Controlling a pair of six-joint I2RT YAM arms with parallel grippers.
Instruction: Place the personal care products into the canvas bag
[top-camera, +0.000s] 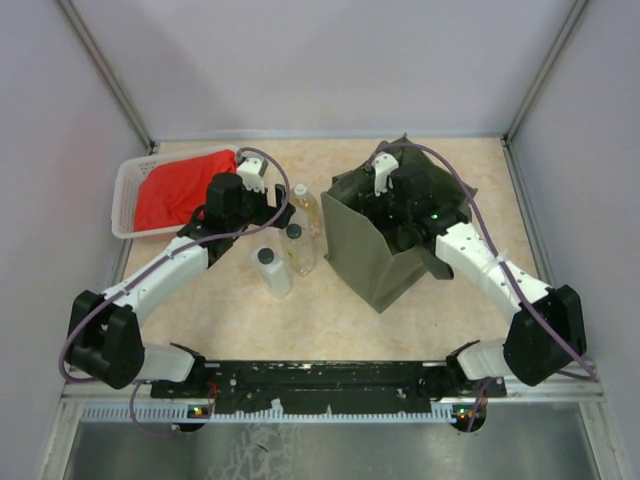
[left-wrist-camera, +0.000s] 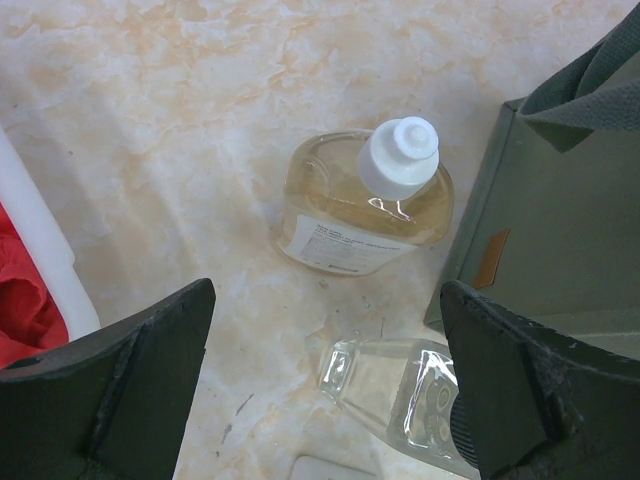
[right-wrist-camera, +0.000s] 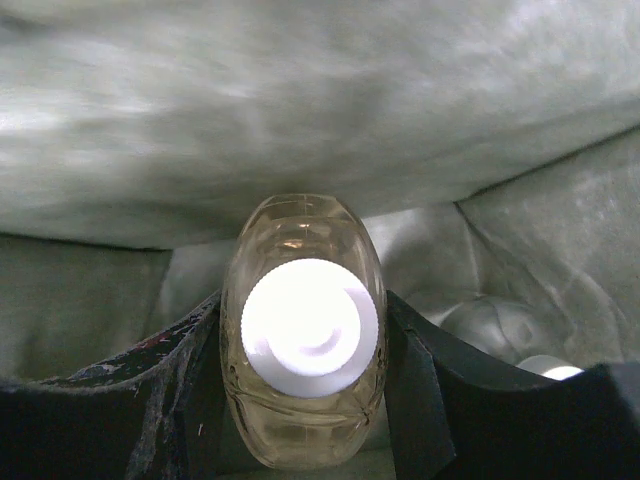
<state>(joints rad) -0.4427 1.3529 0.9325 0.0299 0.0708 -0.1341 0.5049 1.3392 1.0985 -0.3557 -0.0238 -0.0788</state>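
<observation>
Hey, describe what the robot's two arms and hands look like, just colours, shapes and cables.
The left arm and right arm: white links between bulky black joints, a thin purple cable looping along each. The left hand and right hand each have two broad, matte-black fingers with scuffed edges.

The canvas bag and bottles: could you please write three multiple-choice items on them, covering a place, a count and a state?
1. Where is the right gripper relative to the canvas bag? A inside it; B in front of it; C left of it.
2. How many bottles are on the table outside the bag? A one; B three; C five.
3. The left gripper is: A open; B shut on a bottle; C shut on nothing.
Key: 1 A, bag fabric surrounds its held amber bottle. 2 B, second amber bottle, black-capped bottle, white bottle. 3 A, its jaws stand wide apart.
</observation>
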